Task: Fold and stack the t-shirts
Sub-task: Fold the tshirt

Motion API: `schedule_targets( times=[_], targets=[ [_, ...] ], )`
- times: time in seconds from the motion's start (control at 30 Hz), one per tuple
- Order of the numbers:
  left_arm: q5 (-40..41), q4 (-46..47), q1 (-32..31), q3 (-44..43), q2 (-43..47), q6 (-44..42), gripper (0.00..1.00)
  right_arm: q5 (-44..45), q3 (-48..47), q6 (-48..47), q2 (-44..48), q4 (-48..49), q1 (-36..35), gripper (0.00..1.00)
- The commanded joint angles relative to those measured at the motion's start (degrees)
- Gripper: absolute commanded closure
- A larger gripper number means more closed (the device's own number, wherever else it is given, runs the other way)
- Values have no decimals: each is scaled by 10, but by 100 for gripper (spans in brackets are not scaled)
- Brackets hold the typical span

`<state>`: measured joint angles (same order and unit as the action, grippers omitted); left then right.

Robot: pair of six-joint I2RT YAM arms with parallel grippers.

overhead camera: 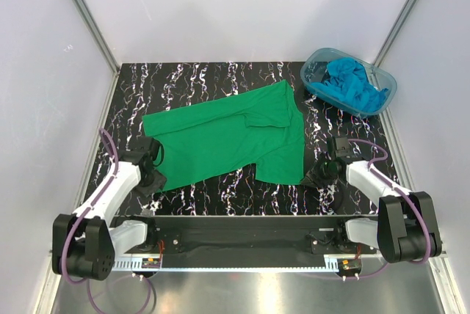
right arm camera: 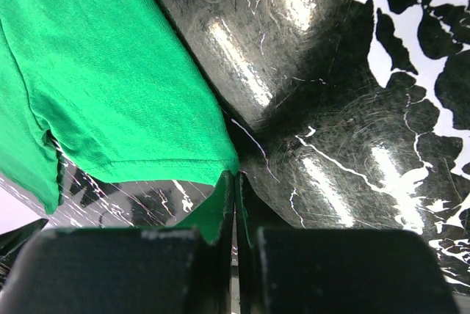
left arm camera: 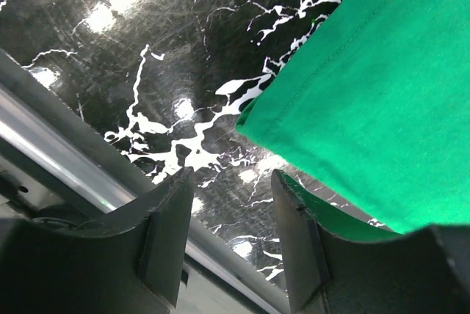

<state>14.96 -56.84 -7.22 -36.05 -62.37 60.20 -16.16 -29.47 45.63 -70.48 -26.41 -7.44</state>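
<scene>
Green t-shirt: one item, being presented spread open across the middle of the table, slanted from the near left toward the far right. A raised fold is being shown on its right half. Its near right corner is being pinched by the right gripper. In the right wrist view the jaws of that gripper are being pressed together on the hemmed corner of the cloth, and a strip of green is being shown against one finger.

Left gripper: being held low at the near left corner of the green t-shirt. In the left wrist view its jaws are being held spread, with only bare table being shown in the gap. The hemmed corner of the cloth is being shown just beyond the tips, and its edge is being crossed by one finger. Whether that finger is touching the cloth cannot be told.

Blue t-shirts: being held bunched in the tub; their number cannot be told.

Tub: clear, blue-tinted, being shown at the far right corner of the table, near the far tip of the green t-shirt but apart from it.

Table: black with white marbling.
</scene>
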Motion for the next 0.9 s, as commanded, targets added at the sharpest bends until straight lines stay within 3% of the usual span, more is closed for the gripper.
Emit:
schedule_targets(
  times=[0.0, 0.87],
  targets=[
    [9, 23, 3, -9, -15, 18, 50, 0, -17, -13, 11, -1, 1, 100],
    [31, 68, 14, 4, -79, 45, 58, 1, -34, -26, 10, -22, 1, 100]
  ],
)
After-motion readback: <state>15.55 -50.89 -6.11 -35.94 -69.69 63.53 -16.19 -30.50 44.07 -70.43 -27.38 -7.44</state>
